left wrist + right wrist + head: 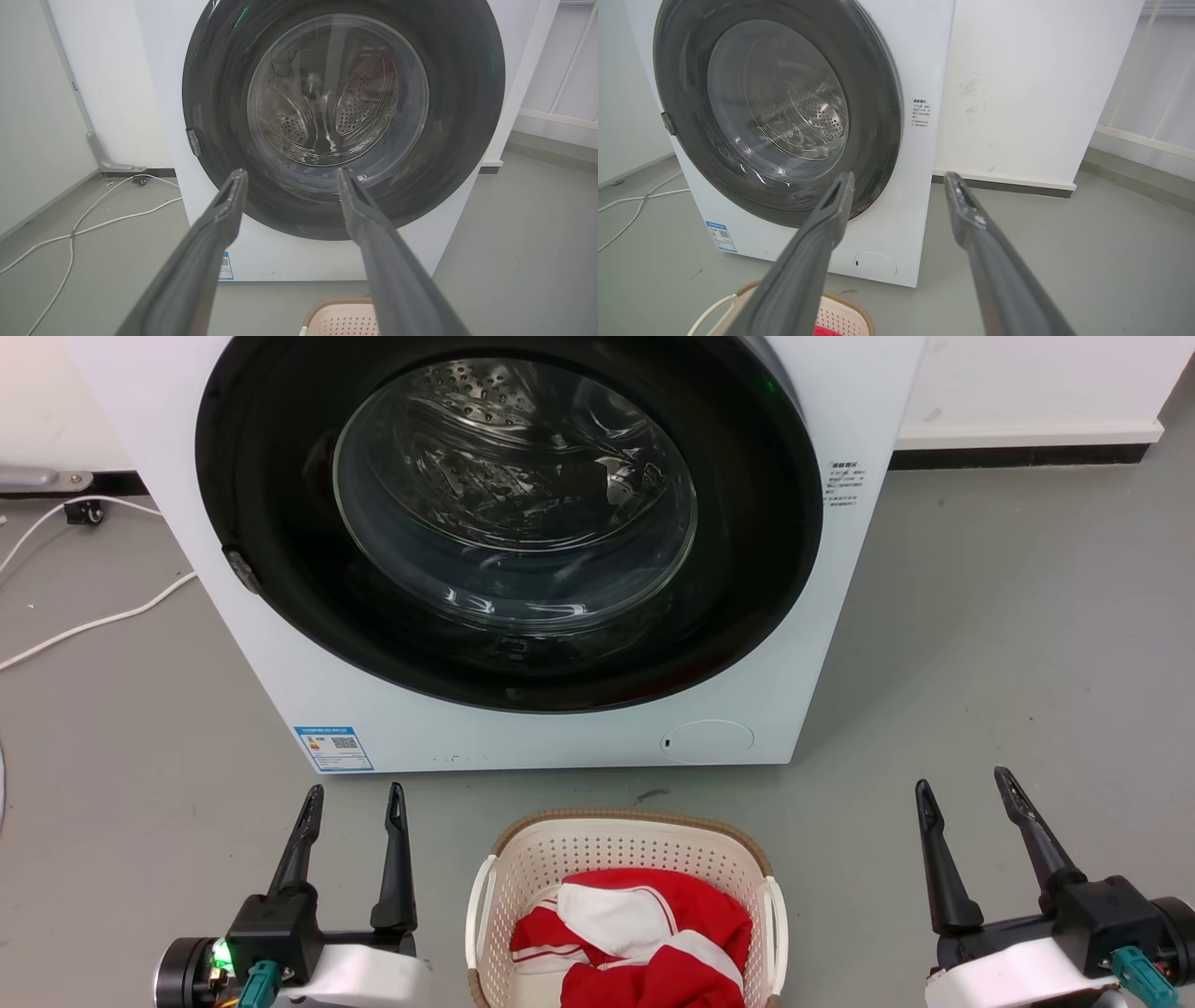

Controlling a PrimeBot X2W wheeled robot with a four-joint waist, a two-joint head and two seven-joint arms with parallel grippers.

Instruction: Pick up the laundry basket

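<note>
A grey floor [1008,663] is seen before a white front-loading washing machine [513,523] with a round dark door, and white cables [93,621] are trailed off to the left. The cream perforated plastic laundry basket [597,847], rimmed in brown weave, is set on the floor just in front of the machine, between the two arms. A red and white garment [644,933] is heaped inside it. The left end effector [356,791] is held spread wide and empty near the basket's left side. The right end effector [962,779] is likewise spread wide and empty, well apart on the right. Nothing is gripped yet, so the approach is judged to be the step in hand. Next, both end effectors are to be lowered, brought inward to the white side handles [478,915] and closed on them, and the load lifted level so the garment is not tipped out.
</note>
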